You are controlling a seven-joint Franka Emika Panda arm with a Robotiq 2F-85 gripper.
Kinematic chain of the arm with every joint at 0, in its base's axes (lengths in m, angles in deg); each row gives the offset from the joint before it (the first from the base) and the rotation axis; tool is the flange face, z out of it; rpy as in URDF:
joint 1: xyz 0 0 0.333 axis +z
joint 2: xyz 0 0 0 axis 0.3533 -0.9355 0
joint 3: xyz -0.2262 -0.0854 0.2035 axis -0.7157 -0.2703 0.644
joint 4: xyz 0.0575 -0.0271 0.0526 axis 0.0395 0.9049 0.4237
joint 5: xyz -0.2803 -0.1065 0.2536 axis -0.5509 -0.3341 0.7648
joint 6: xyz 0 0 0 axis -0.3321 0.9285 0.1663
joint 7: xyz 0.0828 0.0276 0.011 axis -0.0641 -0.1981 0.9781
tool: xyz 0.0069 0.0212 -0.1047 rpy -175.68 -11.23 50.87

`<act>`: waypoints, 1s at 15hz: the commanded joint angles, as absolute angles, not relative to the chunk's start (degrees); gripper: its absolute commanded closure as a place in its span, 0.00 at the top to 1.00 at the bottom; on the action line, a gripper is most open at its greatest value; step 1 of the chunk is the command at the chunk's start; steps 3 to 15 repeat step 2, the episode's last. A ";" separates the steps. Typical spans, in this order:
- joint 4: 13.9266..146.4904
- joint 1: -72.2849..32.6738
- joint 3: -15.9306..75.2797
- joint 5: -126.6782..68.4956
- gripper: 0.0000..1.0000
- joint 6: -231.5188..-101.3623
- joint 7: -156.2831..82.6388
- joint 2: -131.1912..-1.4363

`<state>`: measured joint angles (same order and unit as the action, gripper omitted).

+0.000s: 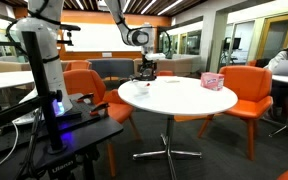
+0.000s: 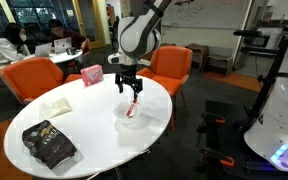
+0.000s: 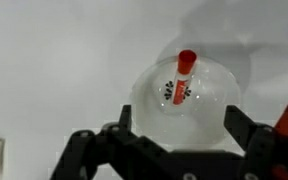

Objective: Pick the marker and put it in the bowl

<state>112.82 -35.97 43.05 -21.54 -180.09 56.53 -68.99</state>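
- Marker (image 3: 185, 76): red, standing steeply tilted inside the bowl (image 3: 206, 112), lower end within the rim, red tip pointing up. Dark print shows on the bowl in the wrist view. Cannot tell whether the lower end rests on the bowl's floor.
- Marker also seen in an exterior view (image 2: 137, 100), just under the tool and over the bowl (image 2: 131, 114).
- Bowl: low, whitish, hard to separate from the white table (image 2: 79, 125). It sits close to the table's edge on the robot's side.
- Tool (image 3: 177, 125): directly above the bowl, fingers spread wide to either side of it, nothing between them. Not touching the marker in the wrist view.
- Tool in both exterior views (image 1: 147, 70) (image 2: 130, 86): pointing straight down, low over the table.
- Pink box (image 2: 92, 74): near the table's opposite edge, well apart from the bowl.
- Black bag (image 2: 49, 143): lying flat near another part of the table's edge, well apart from the bowl.
- Orange chairs (image 1: 248, 84) surround the table.
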 commanded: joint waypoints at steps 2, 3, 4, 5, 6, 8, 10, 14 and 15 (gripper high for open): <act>115.62 -36.66 43.98 -14.43 1.00 -180.06 64.60 -65.79; 115.62 -36.66 43.98 -14.43 1.00 -180.06 64.60 -65.79; 115.62 -36.66 43.98 -14.43 1.00 -180.06 64.60 -65.79; 115.62 -36.66 43.98 -14.43 1.00 -180.06 64.60 -65.79; 115.62 -36.66 43.98 -14.43 1.00 -180.06 64.60 -65.79; 115.62 -36.66 43.98 -14.43 1.00 -180.06 64.60 -65.79; 115.62 -36.66 43.98 -14.43 1.00 -180.06 64.60 -65.79; 115.62 -36.66 43.98 -14.43 1.00 -180.06 64.60 -65.79; 115.62 -36.66 43.98 -14.43 1.00 -180.06 64.60 -65.79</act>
